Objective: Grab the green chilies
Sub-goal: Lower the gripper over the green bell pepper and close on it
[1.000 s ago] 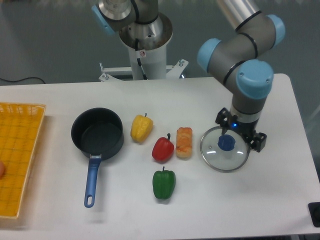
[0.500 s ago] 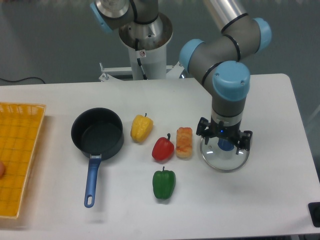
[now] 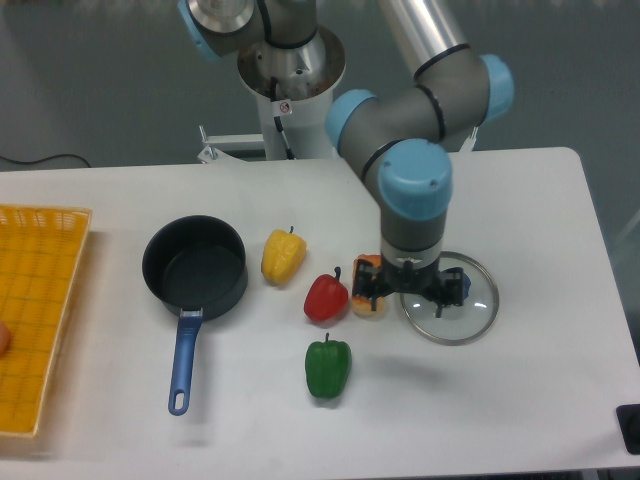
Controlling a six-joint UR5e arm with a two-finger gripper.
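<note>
A: End effector [image 3: 408, 293] first. State?

B: Spread, nothing between the fingers. Pointing straight down, hanging over the gap between the bread roll [image 3: 368, 285] and the glass lid [image 3: 450, 298]. The wrist hides part of the roll.

A: Task object?

B: Green pepper [image 3: 327, 367]. Front of the bench [image 3: 540, 400], stem up, sitting on its own. It's down and to the left of the end effector, apart from it, no contact.

A: Why is the arm where it is?

B: My read: it's in transit toward the pepper, not yet lined up. Open fingers fit a top-down approach.

A: Neighbours that matter?

B: Red pepper [image 3: 326, 297] just behind the green one, touching or nearly touching the roll, can't tell which. Yellow pepper [image 3: 283, 256] further back-left. Black pan [image 3: 195, 262] with a blue handle to the left, well apart. Yellow basket [image 3: 40, 310] at the left edge.

A: Progress?

B: Early. Pick not started, pepper untouched.

A: Risks?

B: The pepper is glossy and lobed, so it could slip if pinched off-centre. There's bare bench on its sides and front, so the fingers have room. The red one behind is the only close thing to clip on descent.
</note>
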